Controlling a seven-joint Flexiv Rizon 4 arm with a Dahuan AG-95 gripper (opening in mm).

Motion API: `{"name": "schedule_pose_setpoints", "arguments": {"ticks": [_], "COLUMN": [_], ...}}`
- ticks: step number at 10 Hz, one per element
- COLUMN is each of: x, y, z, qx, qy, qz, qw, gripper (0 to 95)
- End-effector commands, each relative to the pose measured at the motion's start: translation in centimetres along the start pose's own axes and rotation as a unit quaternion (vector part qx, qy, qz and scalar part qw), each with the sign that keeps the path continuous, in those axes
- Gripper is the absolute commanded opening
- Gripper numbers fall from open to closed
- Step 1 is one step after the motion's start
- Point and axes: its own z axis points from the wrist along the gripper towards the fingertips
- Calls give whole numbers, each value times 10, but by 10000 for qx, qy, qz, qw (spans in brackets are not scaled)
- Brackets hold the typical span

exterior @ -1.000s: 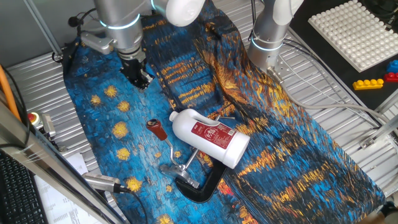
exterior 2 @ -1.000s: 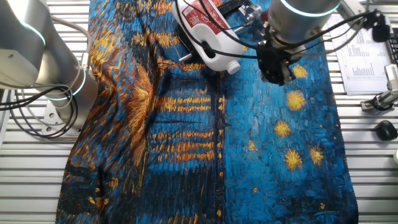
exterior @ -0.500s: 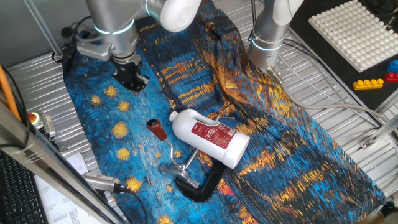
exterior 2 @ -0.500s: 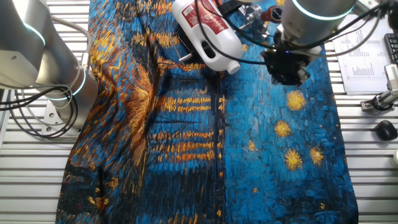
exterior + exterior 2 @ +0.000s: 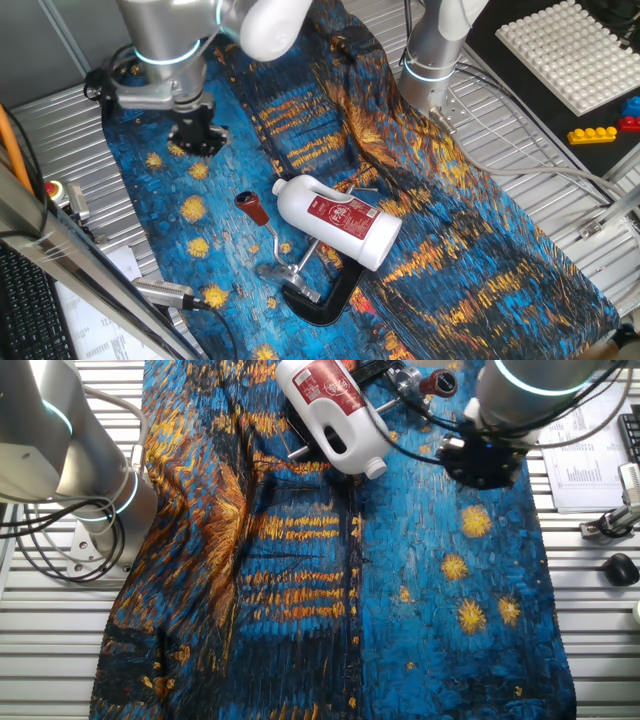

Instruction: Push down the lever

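The lever is a thin silver rod point(image 5: 272, 240) with a dark-red end piece point(image 5: 250, 207). It lies on the blue patterned cloth and joins a black C-shaped clamp point(image 5: 322, 297) near the front. My gripper point(image 5: 197, 140) points down over the cloth, up and to the left of the red end piece and apart from it. Its fingers look closed together and hold nothing. In the other fixed view the gripper point(image 5: 483, 460) hovers below the red end piece point(image 5: 438, 380), and the clamp is out of frame.
A white bottle with a red label point(image 5: 340, 220) lies on its side across the clamp, right beside the rod; it also shows in the other fixed view point(image 5: 330, 405). A second arm's base point(image 5: 430, 60) stands at the back. A white pegboard point(image 5: 570, 50) and toy bricks point(image 5: 600, 132) lie at the right.
My gripper has moved left and slightly forward over the cloth and has turned about its wrist. The lever, clamp and bottle have not moved.
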Motion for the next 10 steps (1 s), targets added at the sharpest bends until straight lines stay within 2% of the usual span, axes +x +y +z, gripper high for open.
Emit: {"name": "schedule_pose_setpoints", "arguments": {"ticks": [1, 2, 4, 5, 6, 7, 8, 9, 10], "x": [-42, -50, -64, -64, -61, -58, -55, -52, -51], "y": [-21, -17, -8, -8, -9, -11, -12, -13, -14], "z": [6, 11, 20, 20, 27, 30, 33, 32, 32], "qx": [118, 137, 184, 184, 33, -360, -890, -1010, -1030], "qy": [-175, -211, -72, -72, 137, 308, 349, 321, 285], "qz": [-1545, -1563, -1836, -1836, -1995, -2290, -2667, -2990, -3186], "qw": [9878, 9874, 9828, 9828, 9798, 9723, 9590, 9484, 9419], "gripper": [0, 0, 0, 0, 0, 0, 0, 0, 0]}}
